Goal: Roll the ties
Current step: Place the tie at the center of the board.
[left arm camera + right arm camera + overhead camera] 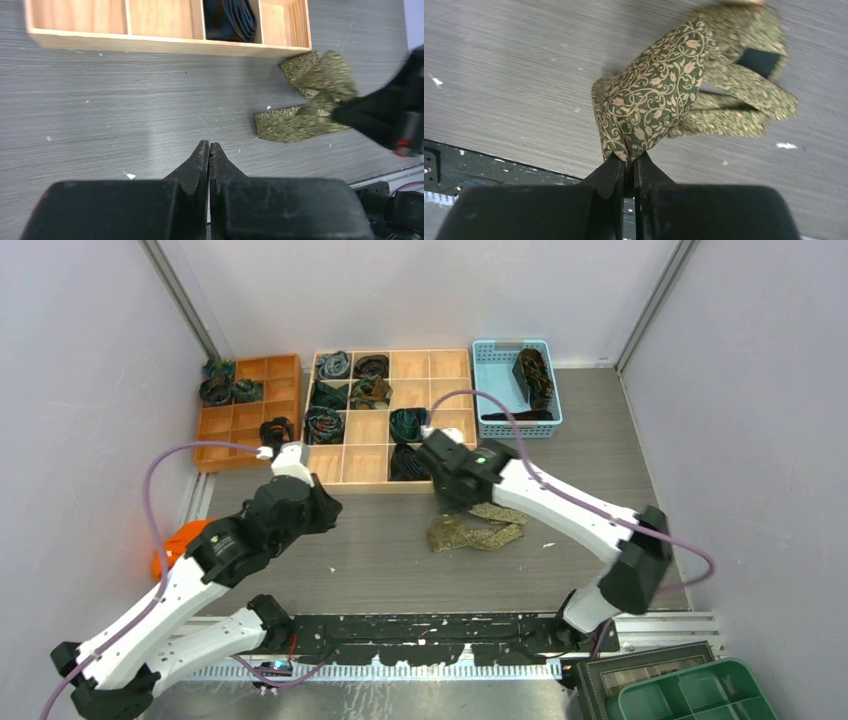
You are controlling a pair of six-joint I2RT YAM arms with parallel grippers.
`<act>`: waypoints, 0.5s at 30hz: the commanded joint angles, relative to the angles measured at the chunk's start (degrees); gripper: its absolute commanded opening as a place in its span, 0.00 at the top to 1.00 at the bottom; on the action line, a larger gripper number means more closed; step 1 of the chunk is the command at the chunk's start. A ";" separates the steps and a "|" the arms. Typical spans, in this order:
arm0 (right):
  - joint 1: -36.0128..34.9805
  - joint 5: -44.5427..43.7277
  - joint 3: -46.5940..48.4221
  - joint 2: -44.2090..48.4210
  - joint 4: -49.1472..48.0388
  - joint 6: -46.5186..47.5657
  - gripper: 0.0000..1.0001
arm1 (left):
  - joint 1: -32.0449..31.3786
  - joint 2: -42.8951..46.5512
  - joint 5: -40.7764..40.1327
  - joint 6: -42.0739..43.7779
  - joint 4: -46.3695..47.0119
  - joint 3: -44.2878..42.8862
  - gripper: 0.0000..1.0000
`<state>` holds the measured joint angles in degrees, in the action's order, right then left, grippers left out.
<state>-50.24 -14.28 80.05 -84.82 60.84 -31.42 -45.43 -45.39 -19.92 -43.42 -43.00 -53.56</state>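
An olive-gold tie (478, 527) with a vine pattern lies loosely folded on the grey table, just in front of the wooden grid box (452, 364). My right gripper (628, 159) is shut on one end of this tie (655, 95) and holds that end off the table; the remainder trails behind in folds. From the left wrist the same tie (309, 111) lies to the right, with the right arm's black body over its edge. My left gripper (209, 146) hovers over bare table left of the tie, shut and empty. Several rolled ties (324, 423) fill compartments of the wooden box.
An orange divided tray (250, 421) at the back left holds a few rolled ties. A light blue basket (489, 387) at the back right contains a dark tie. A green bin (700, 691) is at the near right corner. Grey walls enclose the table.
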 commanded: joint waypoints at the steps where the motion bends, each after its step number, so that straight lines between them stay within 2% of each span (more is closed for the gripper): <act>1: -5.75 1.13 9.02 -8.35 -7.64 2.28 0.99 | -0.19 6.23 -8.09 -1.77 -4.75 -2.20 1.00; 9: -13.27 10.84 21.46 -26.81 -11.46 3.73 0.98 | -0.19 15.25 -19.31 -5.58 -10.42 -2.78 1.00; 10: -13.38 12.75 22.63 -28.59 -11.52 3.85 0.93 | -0.19 15.85 -20.02 -5.70 -10.73 -2.74 1.00; 13: -13.41 13.49 23.71 -31.37 -12.25 3.93 0.62 | -0.23 16.48 -21.05 -5.71 -11.41 -2.71 1.00; 15: -13.41 13.08 22.78 -30.79 -13.41 4.29 0.48 | -0.19 16.40 -21.20 -5.78 -11.72 -2.74 1.00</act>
<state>-64.20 -3.14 100.95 -116.97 49.69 -28.14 -45.43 -29.02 -36.93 -47.88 -53.76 -54.52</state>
